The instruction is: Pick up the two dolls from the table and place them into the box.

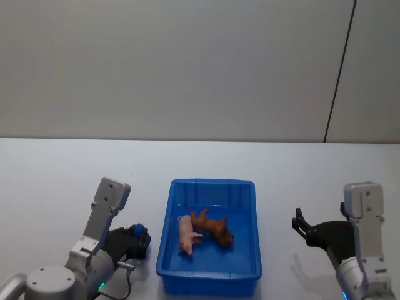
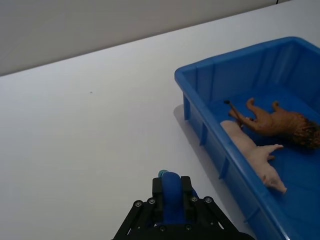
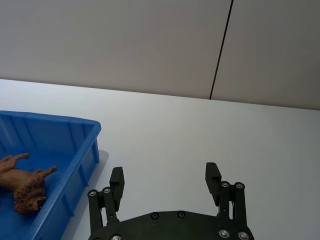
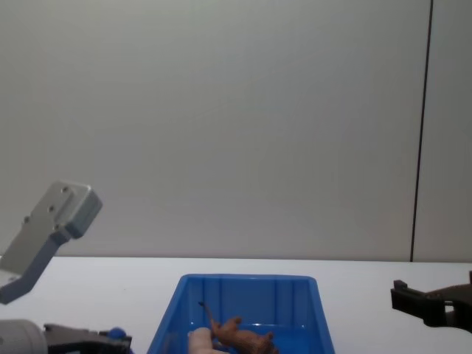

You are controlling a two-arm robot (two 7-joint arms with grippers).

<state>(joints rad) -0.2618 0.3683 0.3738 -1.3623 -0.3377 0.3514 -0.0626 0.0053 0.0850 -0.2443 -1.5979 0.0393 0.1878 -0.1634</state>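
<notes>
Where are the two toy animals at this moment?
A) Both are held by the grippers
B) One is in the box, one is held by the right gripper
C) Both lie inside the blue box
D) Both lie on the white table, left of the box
C: the brown toy and the pink toy lie side by side on the floor of the blue box, and the right gripper is open and empty beside it.

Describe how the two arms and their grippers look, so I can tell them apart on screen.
Both arms are silver-grey with boxy light-grey wrist housings and small lights near the base, green on the left arm and blue on the right. The left gripper is black with a blue tip and a thin cable. The right gripper is black, with blocky fingers and round screws.
</notes>
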